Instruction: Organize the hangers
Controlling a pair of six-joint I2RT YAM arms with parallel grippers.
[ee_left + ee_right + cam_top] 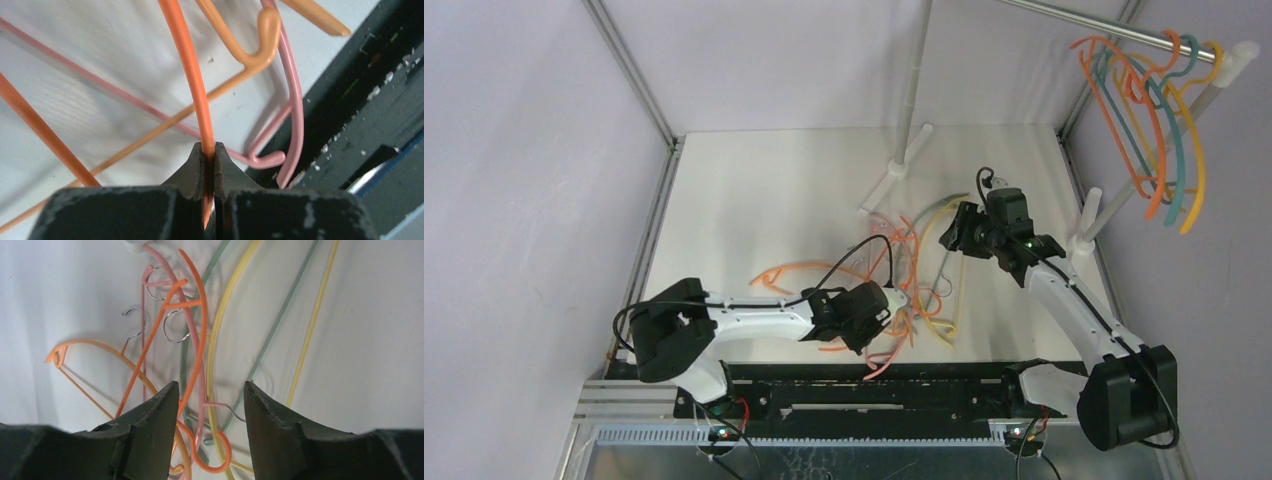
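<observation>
**Inspector:** Where are the hangers [914, 270] lying?

**Assessor:** They are lying tangled on the white table [754, 190] between the arms. Others are hanging on the steel rail [1074, 18], far right.

**Inspector:** Jaws?

**Assessor:** The left gripper [209, 150] is pinching an orange hanger [192, 75] by its thin rod. The right gripper [210, 390] is hovering over the tangle, jaws spread, gripping nothing.

**Inspector:** Handling?

**Assessor:** I am judging them light, springy and smooth, with hooks liable to snag neighbours. Gripping near the hook is looking soundest.

**Inspector:** Surroundings?

**Assessor:** The tabletop is looking smooth, and pale walls are closing in on three sides.
</observation>
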